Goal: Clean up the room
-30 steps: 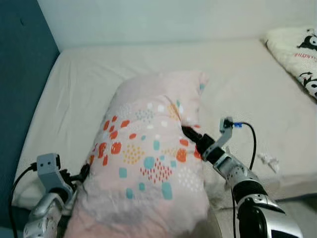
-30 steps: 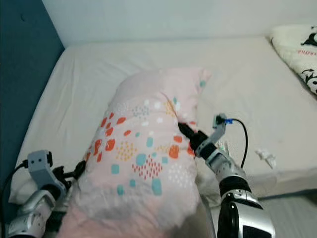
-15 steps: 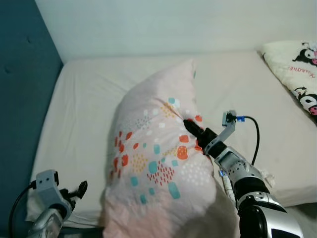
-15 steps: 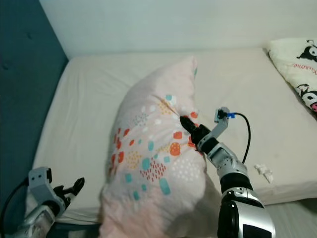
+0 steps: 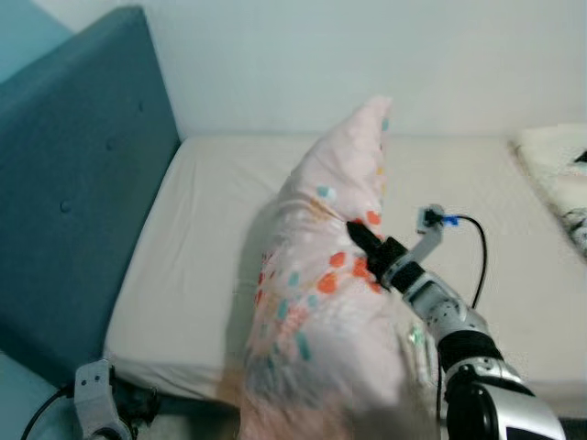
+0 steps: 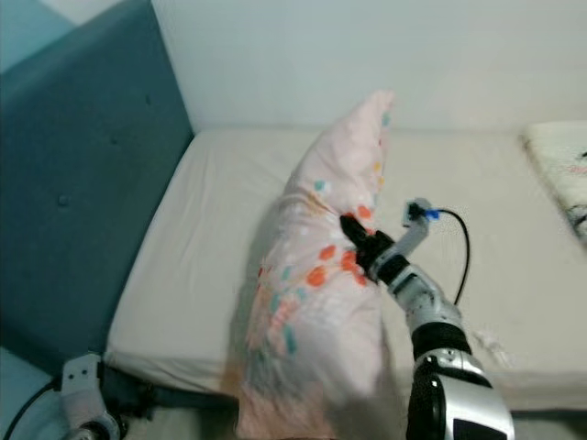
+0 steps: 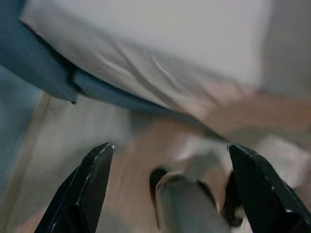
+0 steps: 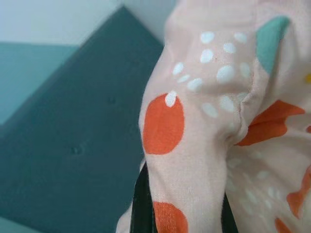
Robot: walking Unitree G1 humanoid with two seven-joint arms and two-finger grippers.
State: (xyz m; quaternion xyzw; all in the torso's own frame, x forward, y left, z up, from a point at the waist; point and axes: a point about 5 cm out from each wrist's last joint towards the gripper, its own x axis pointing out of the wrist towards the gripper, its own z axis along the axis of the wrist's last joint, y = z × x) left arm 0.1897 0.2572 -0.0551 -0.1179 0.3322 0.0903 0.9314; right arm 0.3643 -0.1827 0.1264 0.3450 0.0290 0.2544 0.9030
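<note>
A pink pillow with orange, teal and white spots stands tilted on end over the near edge of the white mattress. My right gripper is shut on a fold of its cover about halfway up; in the right wrist view the cloth is pinched between the black fingers. My left gripper hangs low beside the bed, apart from the pillow. In its wrist view the left gripper is open, with the bed's edge and floor beyond it.
A teal padded headboard runs along the bed's left side. A white pillow with black print lies at the far right of the mattress. A pale wall closes the back. Bare mattress lies left of the pink pillow.
The camera has swung left and up. My left gripper has come away from the pillow and moved beside the bed. The right gripper has raised the pillow more upright.
</note>
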